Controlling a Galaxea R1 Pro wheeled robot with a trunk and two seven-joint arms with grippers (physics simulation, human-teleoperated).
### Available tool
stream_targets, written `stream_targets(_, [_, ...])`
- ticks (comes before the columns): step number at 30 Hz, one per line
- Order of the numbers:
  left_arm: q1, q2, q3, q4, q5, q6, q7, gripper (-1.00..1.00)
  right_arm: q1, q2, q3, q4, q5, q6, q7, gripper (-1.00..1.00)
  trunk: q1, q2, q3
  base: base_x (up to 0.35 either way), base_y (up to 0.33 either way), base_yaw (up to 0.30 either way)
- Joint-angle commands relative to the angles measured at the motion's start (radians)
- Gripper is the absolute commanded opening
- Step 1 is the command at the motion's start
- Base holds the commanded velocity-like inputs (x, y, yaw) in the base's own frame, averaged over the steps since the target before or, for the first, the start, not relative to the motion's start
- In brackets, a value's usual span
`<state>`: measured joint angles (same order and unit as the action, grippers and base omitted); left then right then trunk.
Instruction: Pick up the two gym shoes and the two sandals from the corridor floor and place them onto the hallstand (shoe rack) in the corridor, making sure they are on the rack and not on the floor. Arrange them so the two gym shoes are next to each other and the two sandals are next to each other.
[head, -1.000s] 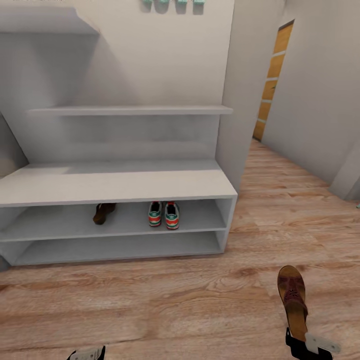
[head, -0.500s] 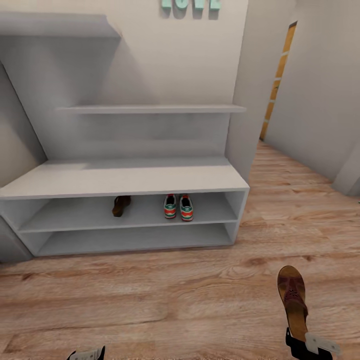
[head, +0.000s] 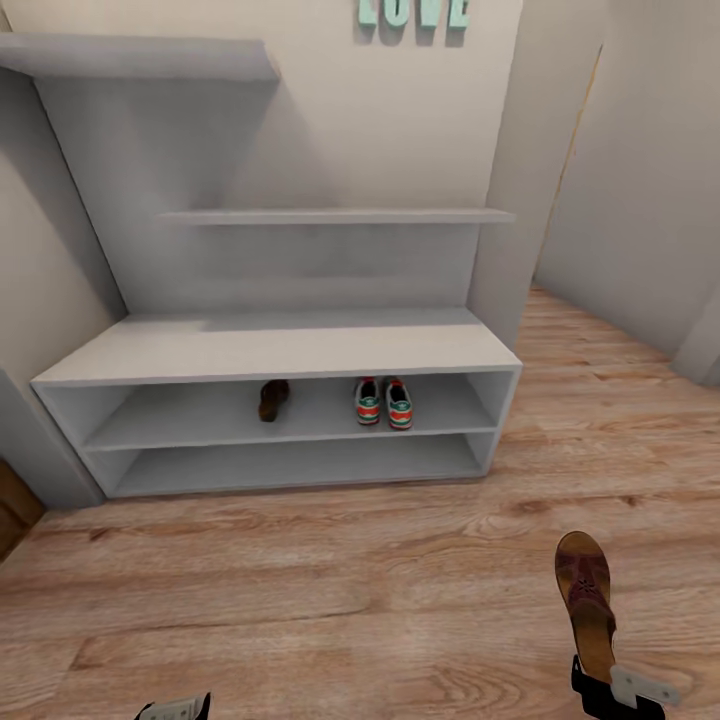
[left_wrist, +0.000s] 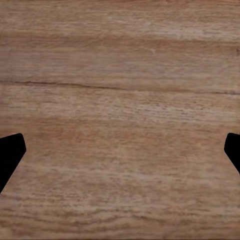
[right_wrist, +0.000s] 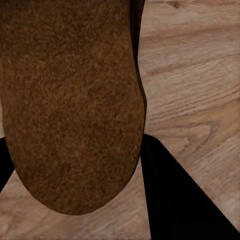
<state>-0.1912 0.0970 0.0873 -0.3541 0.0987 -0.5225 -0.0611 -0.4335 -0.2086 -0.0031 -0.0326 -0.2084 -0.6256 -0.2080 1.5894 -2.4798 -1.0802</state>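
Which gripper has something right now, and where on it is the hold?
The right gripper holds a brown sandal by one end, the rest pointing away from the robot. The left gripper is open and empty.

Ahead of you, teal letters (head: 413, 12) hang on the cream wall (head: 330, 100) near the top of the head view; they seem to read LOVE, though the upper edge cuts them off. To your right, a pale wall corner (head: 530, 170) stands upright, and just past it you can see a thin orange-brown strip (head: 580, 110), too narrow to tell what it is. Further right, a plain light-grey wall (head: 650, 180) runs away down the passage. At the far left, low down, a grey slanted panel (head: 30, 440) leans beside a small dark-brown wooden patch (head: 12, 505) that touches the picture's edge
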Motion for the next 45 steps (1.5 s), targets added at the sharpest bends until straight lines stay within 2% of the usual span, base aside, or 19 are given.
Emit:
stream_targets(1, [-0.001, 0.000, 0.000, 0.001, 0.010, -0.002, -0.006, 1.00, -0.001, 0.000, 0.000, 0.000, -0.005, -0.003, -0.001, -1.00, 0.000, 0.000, -0.001, -0.013, 0.301, 0.000])
stream_targets(45, [-0.001, 0.000, 0.000, 0.001, 0.001, -0.002, -0.006, 1.00, -0.001, 0.000, 0.000, 0.001, -0.005, -0.003, 0.000, -1.00, 0.000, 0.000, -0.001, 0.000, 0.303, 0.000])
